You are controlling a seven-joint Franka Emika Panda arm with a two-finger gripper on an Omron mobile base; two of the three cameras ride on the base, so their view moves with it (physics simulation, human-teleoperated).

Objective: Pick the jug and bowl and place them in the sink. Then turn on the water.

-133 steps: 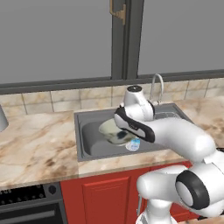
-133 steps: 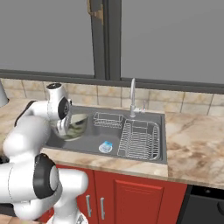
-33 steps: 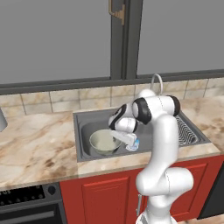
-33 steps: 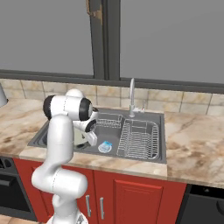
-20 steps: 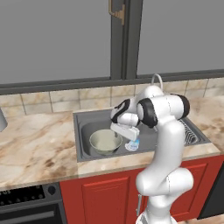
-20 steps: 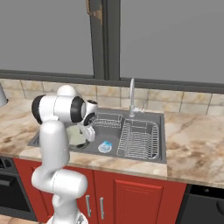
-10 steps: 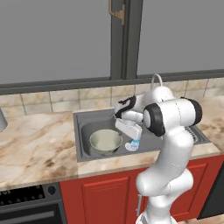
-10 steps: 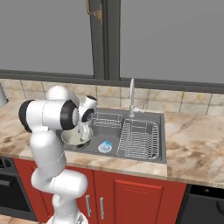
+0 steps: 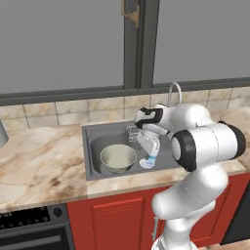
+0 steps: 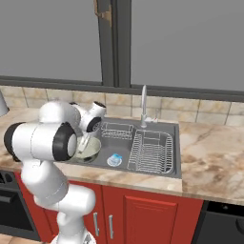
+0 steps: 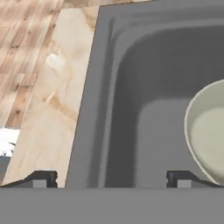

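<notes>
The bowl [image 9: 118,157], round with a pale cream inside, sits upright in the left part of the dark grey sink [image 9: 90,141], free of the hand. My gripper [image 9: 150,150] hangs just right of it above the basin, open and empty. In the hand view my gripper [image 11: 110,177] has its tips wide apart, the left over the marble counter and the right over the basin floor, and the bowl [image 11: 210,140] lies at the right edge. From the right, my arm covers part of the bowl [image 10: 90,148]. No water comes from the faucet [image 9: 173,93]. A pale tapered thing [image 9: 2,134] stands at the left edge; I cannot tell if it is the jug.
A small blue-white drain disc [image 10: 114,159] lies mid-basin. Wire racks [image 10: 152,150] fill the sink's right side, and a smaller one [image 10: 116,129] sits at the back. The chrome faucet [image 10: 144,102] rises behind them. Marble counter [image 9: 39,161] flanks the sink, with window glass behind.
The bowl, earlier carried over the sink, now rests in the basin, let go. Over the last second my hand drew up and right, away from it, and my elbow swung toward the cameras.
</notes>
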